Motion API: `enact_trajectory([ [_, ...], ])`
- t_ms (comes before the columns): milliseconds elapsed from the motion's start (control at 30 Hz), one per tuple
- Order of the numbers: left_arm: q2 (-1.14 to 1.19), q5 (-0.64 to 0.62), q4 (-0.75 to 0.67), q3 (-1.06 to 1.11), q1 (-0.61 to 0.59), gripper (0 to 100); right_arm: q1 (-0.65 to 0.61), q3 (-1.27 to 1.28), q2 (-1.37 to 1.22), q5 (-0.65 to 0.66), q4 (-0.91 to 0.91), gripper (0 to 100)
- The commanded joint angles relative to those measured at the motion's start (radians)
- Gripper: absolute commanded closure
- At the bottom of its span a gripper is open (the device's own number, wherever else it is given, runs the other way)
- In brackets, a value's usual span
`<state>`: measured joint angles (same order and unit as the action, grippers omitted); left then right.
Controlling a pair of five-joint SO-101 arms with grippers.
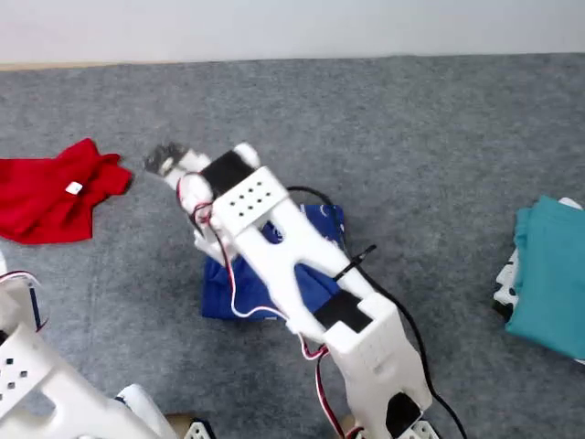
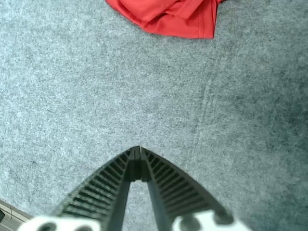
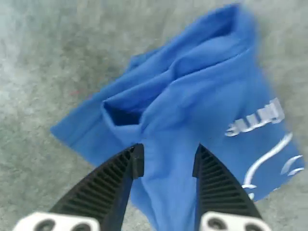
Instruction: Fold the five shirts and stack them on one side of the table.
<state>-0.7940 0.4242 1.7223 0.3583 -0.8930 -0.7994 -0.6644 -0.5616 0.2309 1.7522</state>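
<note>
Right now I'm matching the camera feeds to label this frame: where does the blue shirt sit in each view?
High view: the blue shirt lies mid-table, partly under the right arm.
Right wrist view: the blue shirt lies crumpled, seen between and beyond that arm's open jaws.
Left wrist view: this camera looks at the red shirt instead.
Shared landmark: the grey mat lies under everything.

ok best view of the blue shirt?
Right wrist view: the blue shirt lies crumpled, close below the open right gripper. In the high view the right arm covers most of it. Left wrist view faces the red shirt.
</note>
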Motion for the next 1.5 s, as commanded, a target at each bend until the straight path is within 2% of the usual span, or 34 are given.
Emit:
enact_trajectory([
  [0,-0.008,-0.006,-0.020,-0.001,0.002,100,-0.036,0.002,0.036,-0.017,0.012,83.0],
  [167,-0.012,-0.006,-0.020,0.001,0.002,100,-0.079,0.002,-0.031,-0.017,-0.010,83.1],
  [433,-0.014,-0.006,-0.015,0.001,0.002,100,-0.074,0.002,-0.102,-0.012,-0.028,83.5],
  [633,-0.014,-0.006,-0.015,0.001,0.002,100,-0.084,-0.014,-0.104,-0.009,-0.041,99.2],
  [867,-0.014,-0.006,-0.018,0.001,0.002,100,-0.096,-0.106,-0.102,0.069,0.042,98.8],
  [1100,-0.014,-0.006,-0.020,0.001,0.002,100,-0.116,-0.106,-0.013,0.072,0.045,98.9],
  [1467,-0.012,-0.006,-0.020,0.001,0.002,100,-0.202,0.141,0.084,0.071,0.042,98.9],
])
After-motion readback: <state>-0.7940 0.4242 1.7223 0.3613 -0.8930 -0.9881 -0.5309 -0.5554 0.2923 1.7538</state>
